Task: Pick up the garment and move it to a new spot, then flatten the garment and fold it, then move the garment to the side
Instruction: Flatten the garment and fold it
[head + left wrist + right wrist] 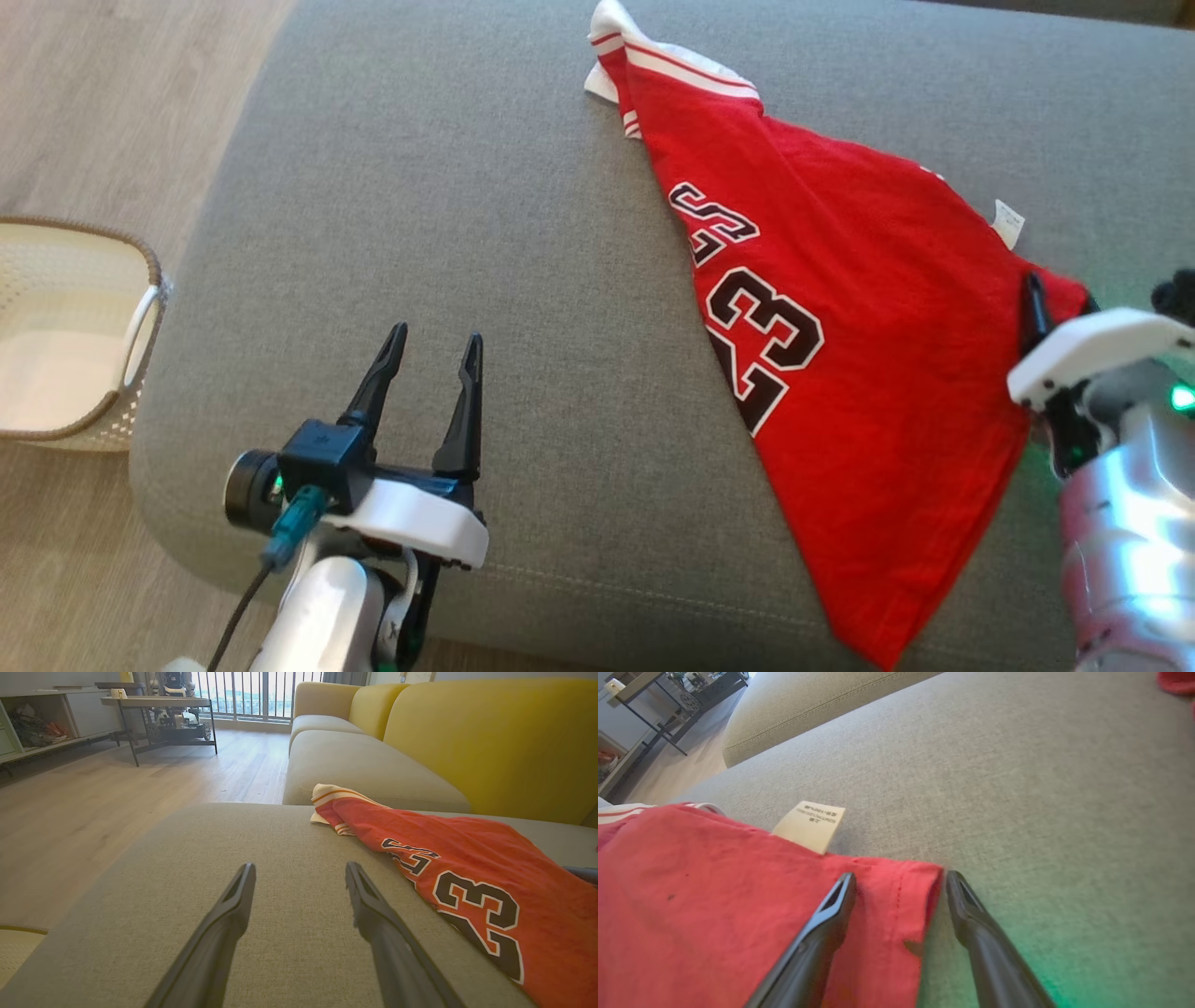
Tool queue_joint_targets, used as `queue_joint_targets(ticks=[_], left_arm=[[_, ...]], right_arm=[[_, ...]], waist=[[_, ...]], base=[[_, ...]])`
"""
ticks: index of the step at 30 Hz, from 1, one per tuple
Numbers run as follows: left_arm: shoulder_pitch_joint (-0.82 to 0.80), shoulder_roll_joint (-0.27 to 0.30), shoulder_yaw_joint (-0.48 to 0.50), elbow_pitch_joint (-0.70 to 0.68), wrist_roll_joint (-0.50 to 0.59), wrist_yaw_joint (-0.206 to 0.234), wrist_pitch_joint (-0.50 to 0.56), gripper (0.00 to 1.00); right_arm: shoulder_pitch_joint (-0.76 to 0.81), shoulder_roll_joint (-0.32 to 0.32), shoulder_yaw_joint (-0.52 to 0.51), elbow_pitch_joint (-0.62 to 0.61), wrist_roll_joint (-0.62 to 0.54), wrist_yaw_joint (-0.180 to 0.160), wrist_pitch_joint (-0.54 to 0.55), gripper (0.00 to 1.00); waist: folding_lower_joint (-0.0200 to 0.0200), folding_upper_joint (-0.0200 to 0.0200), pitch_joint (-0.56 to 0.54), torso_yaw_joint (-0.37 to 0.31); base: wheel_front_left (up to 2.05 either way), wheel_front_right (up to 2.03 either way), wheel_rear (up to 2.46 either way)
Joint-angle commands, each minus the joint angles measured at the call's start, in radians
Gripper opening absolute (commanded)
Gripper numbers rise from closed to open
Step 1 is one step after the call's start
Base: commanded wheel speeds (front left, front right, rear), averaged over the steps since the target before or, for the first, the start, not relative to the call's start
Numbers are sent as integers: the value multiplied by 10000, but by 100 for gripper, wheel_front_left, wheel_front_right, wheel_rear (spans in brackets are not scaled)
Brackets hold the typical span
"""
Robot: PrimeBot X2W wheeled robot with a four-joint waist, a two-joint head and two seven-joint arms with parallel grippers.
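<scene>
Though bunched, red numbered garment

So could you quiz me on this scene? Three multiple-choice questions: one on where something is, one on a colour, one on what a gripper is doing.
1. Where is the white basket?
A. on the floor, to the robot's left of the grey cushion
B. on the cushion
C. on a chair

2. What colour is the jersey?
A. blue
B. green
C. red

3. How is the right gripper?
A. shut on a label
B. open, astride the jersey's corner
C. lifting the basket

Answers: 1 A, the head view shows it on the wood beside the cushion. 2 C, red with a black 23. 3 B, the right wrist view shows its jaws apart, the red hem between them.
</scene>
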Motion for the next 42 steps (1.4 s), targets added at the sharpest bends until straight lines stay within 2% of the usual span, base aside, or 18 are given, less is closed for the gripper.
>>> queue_joint_targets(ticks=[1,7,11,14,16,19,20,21,22,26,30,36,38,42], left_arm=[[-471,4,341,-274,114,-49,-53,100],[-464,-41,363,-101,117,-49,-53,100],[-344,-57,479,-22,42,-88,-53,100],[-246,-65,541,43,18,-146,-53,100],[-164,-71,589,66,-5,-166,-53,100],[-15,-78,667,66,-37,-191,-53,100],[34,-80,693,57,-51,-196,-53,100],[34,-80,693,57,-51,-196,-53,100],[137,-86,741,48,-87,-200,-53,100],[387,-94,804,53,-156,-203,-53,100],[664,-101,843,62,-235,-221,-53,100],[833,-110,750,64,-343,-214,-53,100],[824,-112,620,20,-448,-183,-53,100],[733,-113,343,-41,-604,-72,-53,100]], right_arm=[[-513,3,452,-84,-114,-4,-163,0],[-818,105,1899,-9,426,-4,-1084,0],[-762,203,3774,-397,1326,-4,-1522,0],[-491,224,5731,-1057,2707,-4,-1582,0],[-158,226,7200,-1870,3772,-4,-1462,0],[339,228,8811,-3369,4936,-4,-1095,0],[495,228,9256,-3903,5326,-4,-904,0],[495,228,9256,-3903,5326,-4,-904,0],[756,229,10032,-4993,6033,-4,-484,0],[1010,229,11200,-7022,7165,-4,381,0],[755,230,11962,-8435,8007,-4,1079,0],[-518,230,12146,-8916,8499,-4,1286,0],[-1205,230,11791,-8693,8462,-4,1111,0],[-2502,213,10216,-7505,8513,-4,640,0]], waist=[[-1,0,45,25],[-1,0,-179,-21],[-1,0,-600,-137],[-1,0,-988,-210],[-1,0,-1262,-277],[-1,0,-1656,-345],[-1,0,-1775,-346],[-1,0,-1775,-346],[-1,0,-1993,-324],[-1,0,-2336,-249],[-1,0,-2557,-204],[-1,0,-2529,-127],[-1,0,-2423,-76],[-1,0,-2169,2]], base=[[0,0,0],[0,0,0],[0,0,0],[0,0,0],[0,0,0],[0,0,0],[0,0,0],[0,0,0],[0,0,0],[0,0,0],[0,0,0],[0,0,0],[0,0,0],[0,0,0]])
